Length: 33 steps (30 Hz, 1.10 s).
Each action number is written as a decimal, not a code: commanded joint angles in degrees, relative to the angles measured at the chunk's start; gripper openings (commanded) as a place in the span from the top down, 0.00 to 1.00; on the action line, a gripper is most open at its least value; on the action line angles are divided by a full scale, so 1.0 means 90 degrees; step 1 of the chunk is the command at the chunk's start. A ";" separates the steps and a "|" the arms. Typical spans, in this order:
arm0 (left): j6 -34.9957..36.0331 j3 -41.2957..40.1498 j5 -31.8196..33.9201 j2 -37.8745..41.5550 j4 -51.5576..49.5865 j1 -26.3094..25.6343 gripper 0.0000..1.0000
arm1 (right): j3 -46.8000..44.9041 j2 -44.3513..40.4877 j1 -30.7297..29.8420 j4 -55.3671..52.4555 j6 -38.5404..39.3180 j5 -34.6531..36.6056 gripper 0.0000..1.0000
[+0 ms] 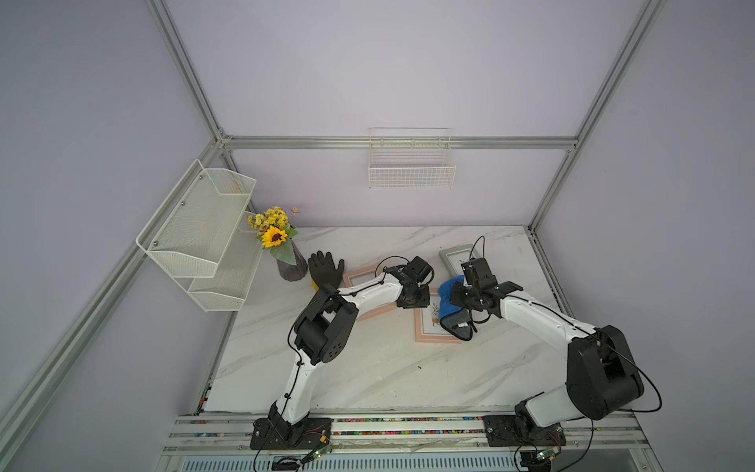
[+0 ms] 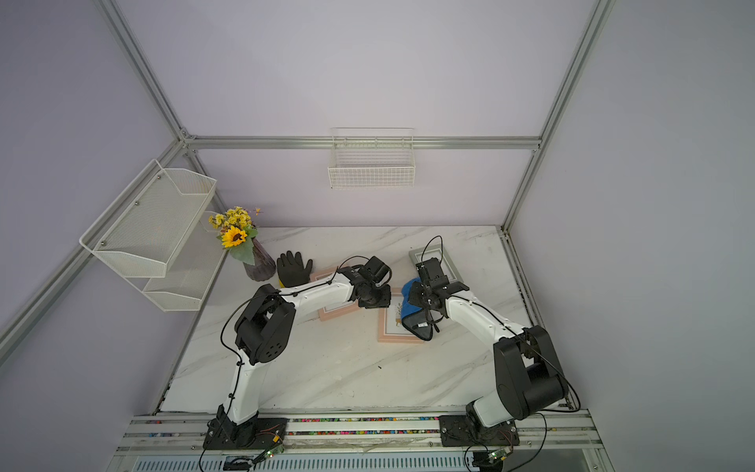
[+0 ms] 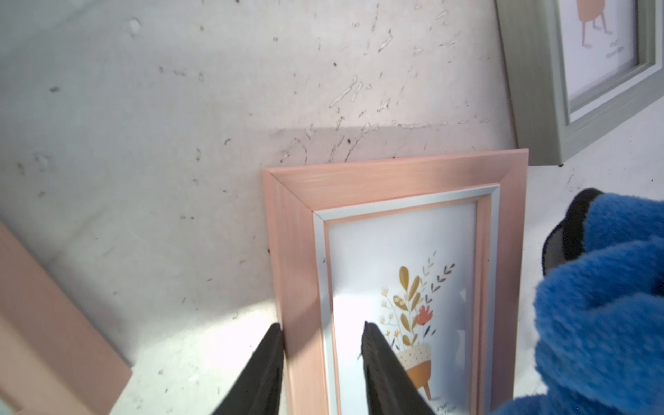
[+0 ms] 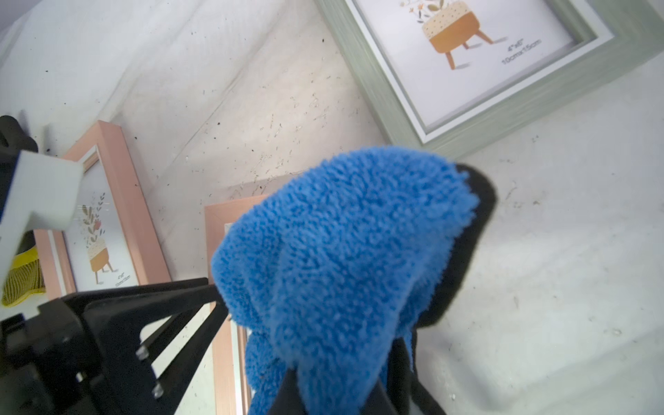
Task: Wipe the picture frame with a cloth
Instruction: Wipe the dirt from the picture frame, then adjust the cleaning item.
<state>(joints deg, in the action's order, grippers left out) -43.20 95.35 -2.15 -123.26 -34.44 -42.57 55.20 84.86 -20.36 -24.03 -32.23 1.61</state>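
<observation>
left wrist view: the left gripper [image 3: 323,363] straddles a side rail of the pink picture frame [image 3: 395,179], jaws parted, not pinching. the right gripper [image 4: 341,395] is clenched on the cloth [image 4: 341,251], bunched over the frame's opposite side (wiping stage, i judge). next: sweep it across the glass, lightly. the cloth hides the right gripper's tips and any contact.

Black glove [image 1: 325,269] lies beside the flower vase [image 1: 291,267]; white wire basket [image 1: 411,171] hangs behind.

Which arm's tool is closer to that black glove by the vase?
Left. The left tool straddles the pink frame's side facing the glove; the right tool, gripping the blue cloth, is at that frame's opposite side.
</observation>
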 commanded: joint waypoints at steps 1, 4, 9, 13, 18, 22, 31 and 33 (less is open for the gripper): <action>0.0112 0.0125 0.0138 0.0225 -0.0272 0.0085 0.58 | -0.0114 -0.0314 -0.0013 0.0004 0.0005 0.0037 1.00; 0.0184 0.0088 0.0203 0.0462 -0.0324 0.0120 0.52 | -0.0119 -0.0585 -0.0011 0.0016 0.0062 0.0026 1.00; 0.0336 0.0175 0.0308 0.0822 -0.0731 0.0150 0.48 | -0.0356 -0.1075 -0.0016 0.0507 0.0124 -0.0416 1.00; 0.0412 -0.0362 0.0537 0.1485 -0.0599 0.0188 0.44 | -0.0674 -0.1436 -0.0013 0.1059 0.0124 -0.0937 1.00; 0.0555 -0.2148 0.0316 0.2916 0.1113 0.0261 0.40 | -0.0963 -0.1741 -0.0013 0.1642 0.0008 -0.1589 1.00; 0.0711 -0.3780 -0.0735 0.3919 0.3463 0.0296 0.36 | -0.1120 -0.1856 -0.0019 0.2094 -0.0118 -0.2100 1.00; 0.0577 -0.4920 -0.2295 0.4362 0.6129 0.0296 0.30 | -0.1470 -0.2054 -0.0229 0.3153 -0.0496 -0.2822 1.00; 0.0496 -0.4966 -0.2590 0.4283 0.6501 0.0291 0.30 | -0.1539 -0.2092 -0.0313 0.3376 -0.0580 -0.2911 1.00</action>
<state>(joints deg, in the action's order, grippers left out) -38.41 50.35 -18.50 -84.88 11.68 -40.05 42.24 67.59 -22.00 -0.30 -35.73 -21.58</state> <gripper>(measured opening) 0.695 0.139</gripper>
